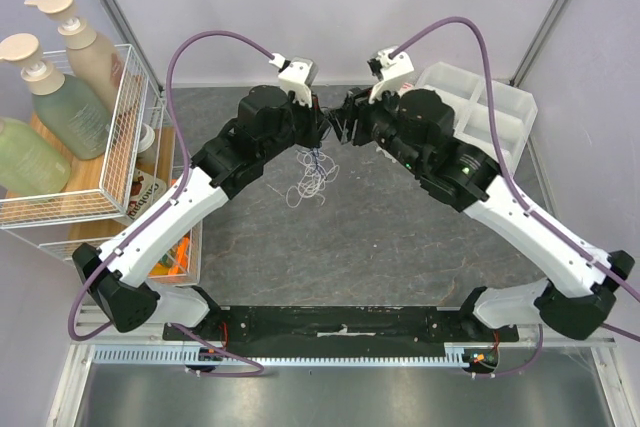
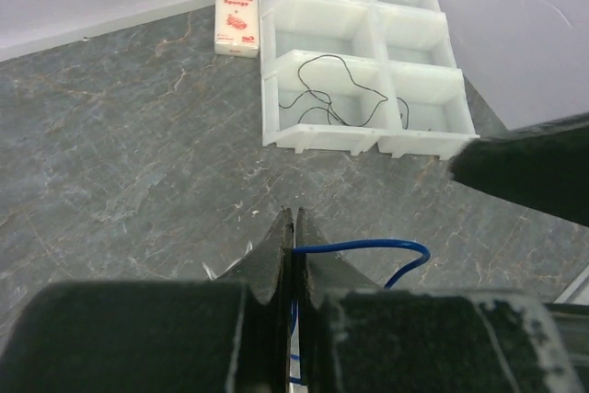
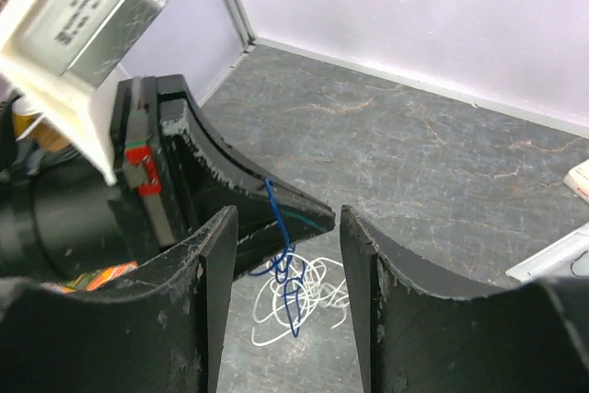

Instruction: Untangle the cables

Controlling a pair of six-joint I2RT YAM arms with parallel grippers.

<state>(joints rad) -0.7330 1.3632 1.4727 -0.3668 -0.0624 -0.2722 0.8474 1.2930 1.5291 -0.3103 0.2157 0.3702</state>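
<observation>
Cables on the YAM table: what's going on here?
The left gripper is shut on the blue cable, holding it up so it hangs into the white cable tangle on the table. The right gripper faces it, open and holding nothing. One black cable lies in the white tray.

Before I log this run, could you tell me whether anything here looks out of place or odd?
Only the expected mess: white and blue cables sit tangled on the table, with the blue cable pinched in the shut left gripper. A black cable lies loose in the tray, apart from the rest.
</observation>
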